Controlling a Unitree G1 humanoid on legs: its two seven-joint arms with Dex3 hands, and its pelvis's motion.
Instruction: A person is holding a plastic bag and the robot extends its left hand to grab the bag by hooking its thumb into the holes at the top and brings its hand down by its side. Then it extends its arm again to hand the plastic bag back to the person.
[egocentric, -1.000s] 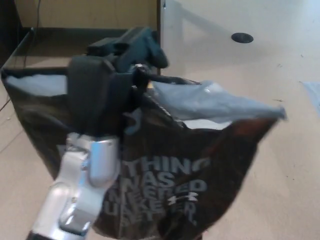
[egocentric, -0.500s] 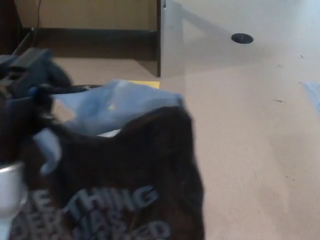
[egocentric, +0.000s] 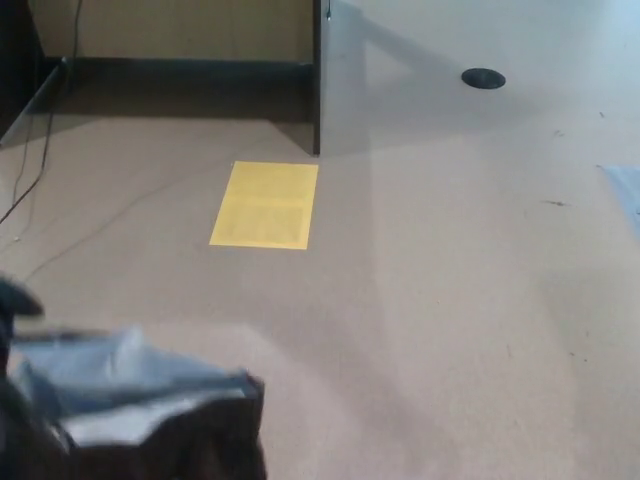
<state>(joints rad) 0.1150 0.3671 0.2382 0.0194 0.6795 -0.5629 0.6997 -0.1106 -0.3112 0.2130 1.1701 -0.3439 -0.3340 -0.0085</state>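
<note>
While bag (egocentric: 150, 420) hangs low, well short of yellow sheet (egocentric: 265, 204), bare tan floor (egocentric: 450, 300), dark floor disc (egocentric: 483, 77) beyond; left hand's (egocentric: 15, 300) finger state: cannot tell.

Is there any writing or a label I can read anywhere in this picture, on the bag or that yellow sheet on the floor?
No text can be read here.
Plastic bag: only its dark, blurred top corner shows at the lower left; no lettering is visible on that part.
Yellow sheet: lying flat on the floor; a faint paler block shows on it, but any print is too small to read.
Dark round disc on the floor: no marking visible.
</note>
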